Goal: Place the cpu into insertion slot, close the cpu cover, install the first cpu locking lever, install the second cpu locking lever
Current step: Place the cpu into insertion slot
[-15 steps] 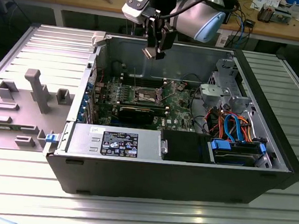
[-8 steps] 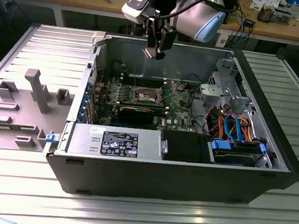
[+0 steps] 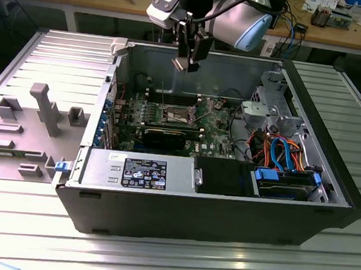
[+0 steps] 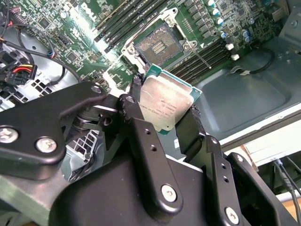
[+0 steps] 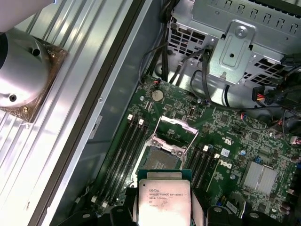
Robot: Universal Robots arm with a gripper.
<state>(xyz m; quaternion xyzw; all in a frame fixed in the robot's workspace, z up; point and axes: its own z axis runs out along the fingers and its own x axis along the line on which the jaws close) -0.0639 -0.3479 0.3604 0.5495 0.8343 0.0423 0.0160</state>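
Gripper [image 4: 165, 107] closest, black fingers [image 4: 138, 117] clenched on cpu [image 5: 163, 201], chip pinched by two opposite edges, metal top facing both wrist cameras. Chip hangs in air well above open computer case [image 3: 211, 217]. Inside case: green motherboard [image 3: 218, 122] with insertion slot [image 5: 160, 162] bare, cpu cover [image 5: 176, 123] tipped up off socket, long memory slots [image 5: 124, 150] either side. Power supply [image 3: 139, 171] along near wall, black graphics card [image 3: 167, 137] between it and socket, tangle of orange and blue cables [image 3: 280, 150] toward exterior view's right.
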